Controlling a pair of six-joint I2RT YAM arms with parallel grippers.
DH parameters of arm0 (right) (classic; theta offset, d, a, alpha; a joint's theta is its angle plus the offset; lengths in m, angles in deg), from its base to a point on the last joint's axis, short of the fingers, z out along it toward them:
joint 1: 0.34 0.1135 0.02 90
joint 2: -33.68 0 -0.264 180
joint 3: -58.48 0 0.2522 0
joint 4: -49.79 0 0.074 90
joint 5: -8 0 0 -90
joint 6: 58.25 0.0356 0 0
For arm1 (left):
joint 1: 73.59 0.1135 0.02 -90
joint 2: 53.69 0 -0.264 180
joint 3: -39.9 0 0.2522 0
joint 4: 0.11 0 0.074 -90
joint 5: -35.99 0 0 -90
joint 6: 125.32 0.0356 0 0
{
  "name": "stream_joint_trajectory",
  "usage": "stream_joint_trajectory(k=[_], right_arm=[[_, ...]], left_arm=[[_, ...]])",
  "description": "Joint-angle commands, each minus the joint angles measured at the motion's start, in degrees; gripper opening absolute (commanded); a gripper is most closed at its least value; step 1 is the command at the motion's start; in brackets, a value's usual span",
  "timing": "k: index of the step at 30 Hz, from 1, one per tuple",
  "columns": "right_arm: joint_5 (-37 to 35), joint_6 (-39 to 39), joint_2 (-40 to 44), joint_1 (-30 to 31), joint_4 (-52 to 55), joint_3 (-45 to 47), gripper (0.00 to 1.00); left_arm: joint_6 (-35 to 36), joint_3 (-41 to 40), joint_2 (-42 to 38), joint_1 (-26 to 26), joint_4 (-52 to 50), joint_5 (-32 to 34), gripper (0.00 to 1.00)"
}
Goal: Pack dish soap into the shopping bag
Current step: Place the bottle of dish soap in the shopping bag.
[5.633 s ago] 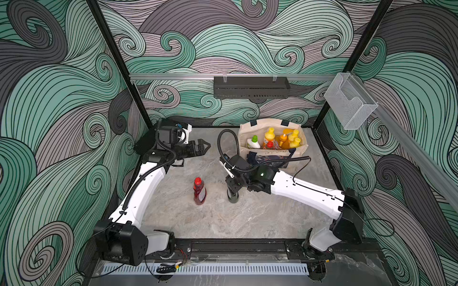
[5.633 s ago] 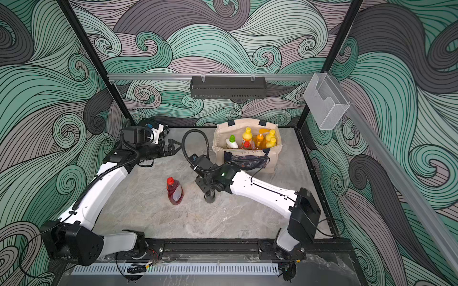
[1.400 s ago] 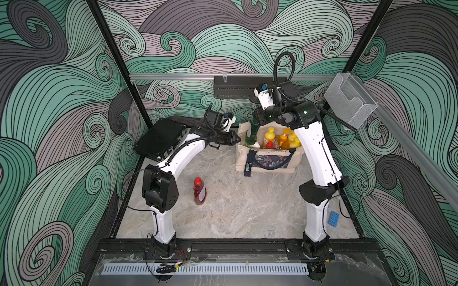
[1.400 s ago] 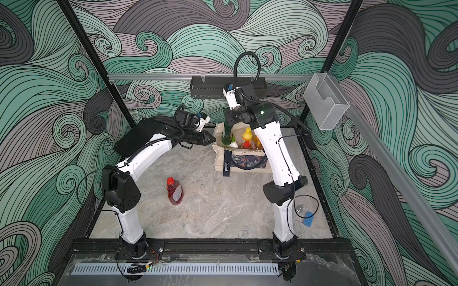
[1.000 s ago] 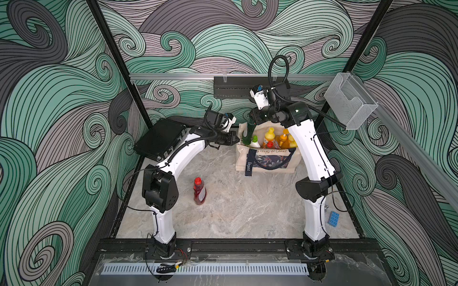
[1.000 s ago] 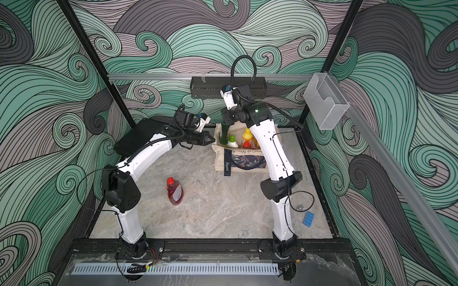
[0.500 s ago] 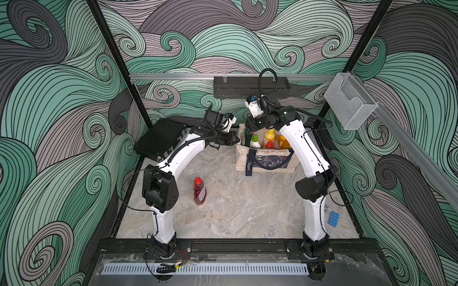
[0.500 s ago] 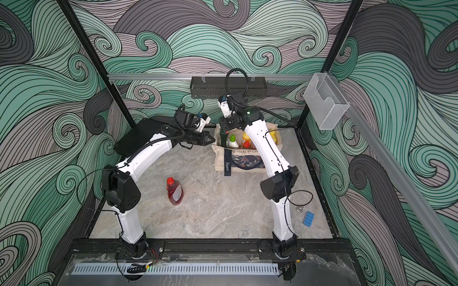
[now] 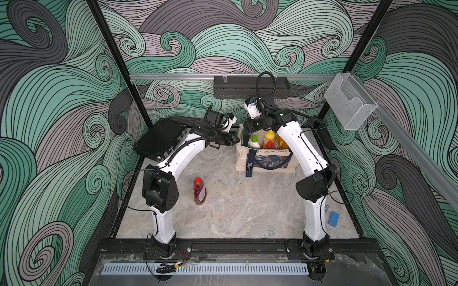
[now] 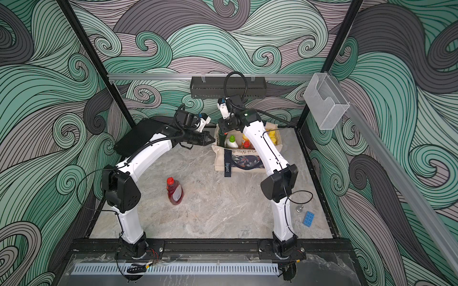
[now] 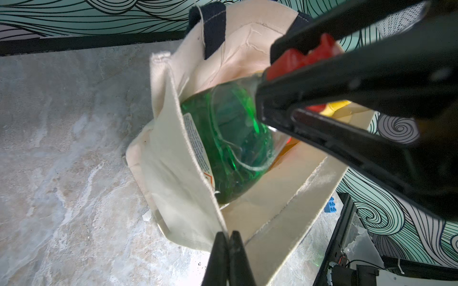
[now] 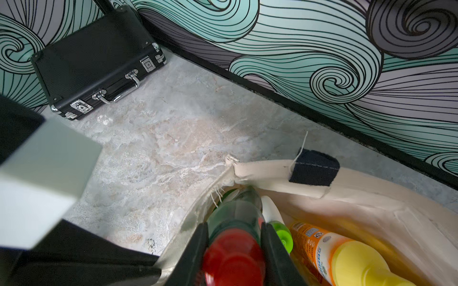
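Now right gripper (image 12: 234,231) clamps the slick-looking green bottle (image 11: 230,138) by its neck, left gripper (image 11: 228,239) seemingly pinching the soft shopping bag (image 11: 171,158) rim.

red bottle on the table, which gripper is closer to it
Left. The left gripper pinches the shopping bag by its rim, beyond the red bottle; the right gripper holds the dark-green bottle in the bag, farther off.

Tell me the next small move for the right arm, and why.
Probably lower the right pincer slightly before releasing: it grips the green bottle at its red-capped neck, only partly inside the shopping bag, whose rim the left pincer pinches open.
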State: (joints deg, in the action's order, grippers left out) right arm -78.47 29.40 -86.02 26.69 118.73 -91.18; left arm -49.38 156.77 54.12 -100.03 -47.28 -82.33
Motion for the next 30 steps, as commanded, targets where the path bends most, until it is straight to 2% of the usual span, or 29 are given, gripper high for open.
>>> stream_joint_trajectory(k=[1,17,30], right_arm=[[0.77,1.21,1.44,-0.03,-7.89,0.59,0.0],[-0.55,2.13,1.3,0.31,-16.18,11.66,0.0],[-1.33,1.74,-2.27,0.4,-18.98,13.49,0.0]], left_arm=[[0.73,1.68,-1.24,-0.29,-0.71,-0.25,0.0],[0.06,-0.12,-2.34,-0.3,1.01,-0.45,0.0],[0.26,-0.28,-2.87,-0.19,0.89,-0.07,0.0]])
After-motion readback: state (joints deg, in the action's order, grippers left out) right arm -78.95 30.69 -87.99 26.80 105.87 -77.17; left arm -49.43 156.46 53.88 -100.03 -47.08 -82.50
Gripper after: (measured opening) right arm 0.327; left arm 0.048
